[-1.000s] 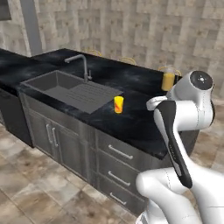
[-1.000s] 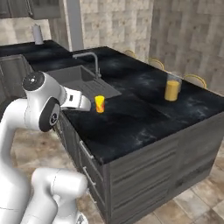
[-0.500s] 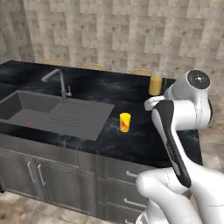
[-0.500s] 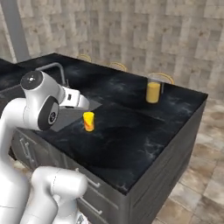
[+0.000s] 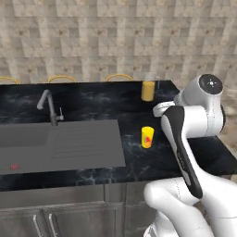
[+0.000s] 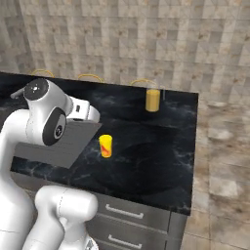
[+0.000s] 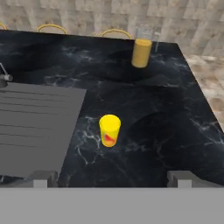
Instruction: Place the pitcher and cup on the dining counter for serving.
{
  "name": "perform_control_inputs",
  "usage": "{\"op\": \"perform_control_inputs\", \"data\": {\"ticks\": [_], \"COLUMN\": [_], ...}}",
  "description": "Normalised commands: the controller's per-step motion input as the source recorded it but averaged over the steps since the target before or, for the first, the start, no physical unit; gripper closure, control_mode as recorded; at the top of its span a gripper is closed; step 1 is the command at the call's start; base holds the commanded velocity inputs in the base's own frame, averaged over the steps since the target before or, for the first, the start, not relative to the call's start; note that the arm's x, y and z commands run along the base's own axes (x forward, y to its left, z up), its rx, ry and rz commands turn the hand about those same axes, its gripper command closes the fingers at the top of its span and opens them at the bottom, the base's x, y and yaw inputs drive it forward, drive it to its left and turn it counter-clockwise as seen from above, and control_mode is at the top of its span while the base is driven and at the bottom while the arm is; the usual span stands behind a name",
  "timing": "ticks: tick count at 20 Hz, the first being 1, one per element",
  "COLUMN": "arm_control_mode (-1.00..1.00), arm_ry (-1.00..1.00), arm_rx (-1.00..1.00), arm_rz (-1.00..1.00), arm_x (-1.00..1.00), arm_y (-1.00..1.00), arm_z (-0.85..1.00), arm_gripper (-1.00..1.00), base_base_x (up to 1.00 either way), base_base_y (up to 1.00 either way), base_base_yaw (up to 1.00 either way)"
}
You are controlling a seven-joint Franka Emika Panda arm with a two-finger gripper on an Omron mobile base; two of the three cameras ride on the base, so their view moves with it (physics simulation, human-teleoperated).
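Black dining counter (image 7: 175, 131) carries cup (image 7: 109, 130) and pitcher (image 7: 141, 51); claw (image 7: 111, 178) hangs wide open, empty, touching nothing

One pitcher (image 5: 147, 89) is counted, clear above and orange-yellow below, and one small yellow cup (image 5: 147, 137) with a red mark. Both are carried by a single black veined tabletop (image 5: 102, 104). One grey sink (image 5: 28, 146) with one ridged drainboard (image 5: 85, 144) is set into it, and one curved faucet (image 5: 48, 105) is seen at its back edge. Three yellow chair backs (image 5: 119, 77) are counted behind the far edge in the left base view. Two drawer handles (image 6: 118, 211) are made out on the cabinet front in the right base view. Two grey fingers (image 7: 43, 178) are seen in the hand view.
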Motion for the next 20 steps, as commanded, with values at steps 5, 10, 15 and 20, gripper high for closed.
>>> {"op": "perform_control_inputs", "data": {"ticks": [5,10,15,20], "arm_control_mode": [1.0,-1.0,-1.0,-1.0], "arm_ry": [0.0,0.0,0.11,0.27], "arm_rx": [0.0,0.0,0.02,0.04], "arm_rz": [0.0,0.0,0.0,0.0], "arm_x": [0.0,0.0,0.28,0.44], "arm_y": [0.0,0.0,-0.04,-0.11], "arm_z": [0.0,0.0,-0.21,-0.28], "arm_gripper": [-1.0,-1.0,-1.0,-1.0], "base_base_x": [0.02,0.0,0.0,0.0], "base_base_y": [0.56,0.0,0.0,0.0], "base_base_yaw": [-0.36,0.0,0.0,0.0]}}
